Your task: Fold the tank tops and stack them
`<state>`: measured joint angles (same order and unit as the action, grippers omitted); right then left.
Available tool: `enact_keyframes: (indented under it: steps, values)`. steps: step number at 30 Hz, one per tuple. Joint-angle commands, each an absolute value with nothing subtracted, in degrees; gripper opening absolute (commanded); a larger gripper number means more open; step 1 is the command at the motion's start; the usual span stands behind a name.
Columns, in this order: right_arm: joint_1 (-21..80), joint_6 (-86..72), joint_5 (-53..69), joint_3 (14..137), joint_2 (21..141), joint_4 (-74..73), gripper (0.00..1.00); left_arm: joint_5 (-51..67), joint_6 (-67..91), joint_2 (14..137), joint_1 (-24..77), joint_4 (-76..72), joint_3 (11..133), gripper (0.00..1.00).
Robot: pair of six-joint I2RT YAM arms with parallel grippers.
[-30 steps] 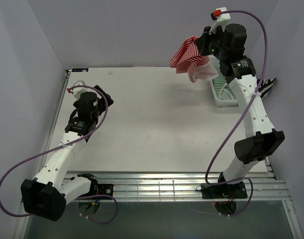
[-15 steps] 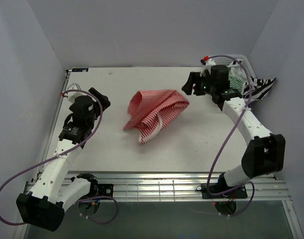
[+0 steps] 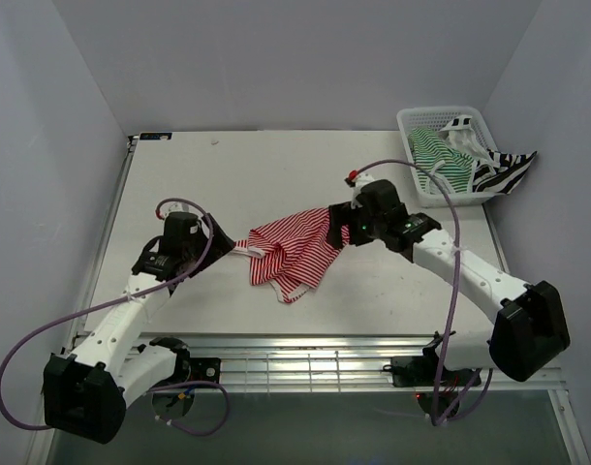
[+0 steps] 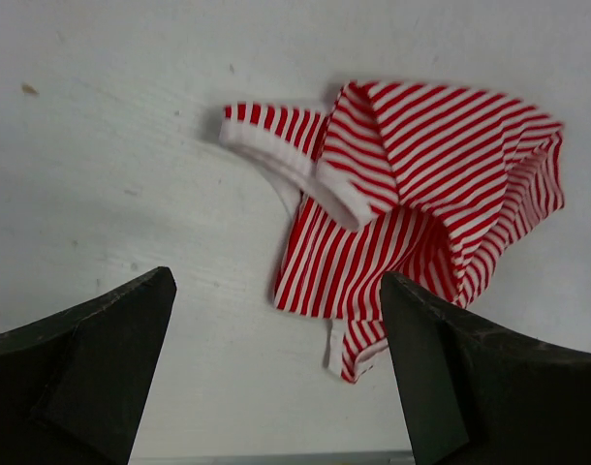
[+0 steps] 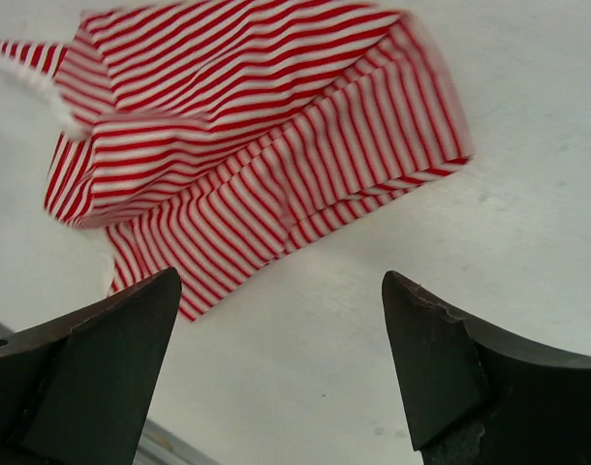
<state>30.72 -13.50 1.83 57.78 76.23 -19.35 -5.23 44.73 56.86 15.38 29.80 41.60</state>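
From above, the red-and-white tank top [image 3: 288, 257] is lying crumpled mid-table between the left gripper [image 3: 221, 237] and right gripper [image 3: 336, 225], open table [image 3: 199, 174] spreading all around — both wrist views are showing jaws spread apart, empty, cloth edge just ahead.

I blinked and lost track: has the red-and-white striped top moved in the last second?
Yes. The red-and-white tank top went from hanging beside the white basket to lying crumpled on the table, left of the basket and lower in the overhead view.
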Motion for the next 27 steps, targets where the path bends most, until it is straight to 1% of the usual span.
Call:
enact_keyframes:
  steps: [1, 3, 6, 8, 10, 15, 22, 27]
  values:
    - [38.92, -17.92, -2.72, 53.53, 76.29, -19.61, 0.90, 7.00, 45.87, 54.85, 16.17, 30.77, 37.63, 0.98]
    - [42.87, -22.38, -4.21, 51.42, 76.29, -18.55, 0.90, 10.36, 47.19, 54.58, 17.39, 29.19, 33.95, 0.98]
    - [45.43, -27.75, -3.26, 48.27, 76.55, -14.08, 0.90, 12.92, 49.21, 54.93, 19.76, 25.06, 29.73, 0.98]
    - [45.88, -29.35, -1.50, 46.50, 76.90, -9.26, 0.90, 13.62, 49.39, 56.59, 21.17, 22.24, 28.66, 0.98]
    - [46.05, -30.49, -1.05, 45.79, 78.39, -8.44, 0.90, 13.54, 48.96, 58.35, 23.90, 19.97, 28.65, 0.98]
    - [46.06, -30.67, -0.71, 46.58, 82.17, -8.18, 0.90, 7.22, 46.76, 65.55, 29.61, 18.81, 30.15, 0.98]
    - [46.32, -32.17, 2.81, 45.97, 84.99, -5.45, 0.91, 1.24, 48.08, 71.27, 29.62, 16.35, 31.11, 0.94]
    - [46.58, -32.60, 3.08, 46.32, 86.39, -5.19, 0.93, 0.88, 45.28, 75.23, 29.71, 14.59, 32.78, 0.93]
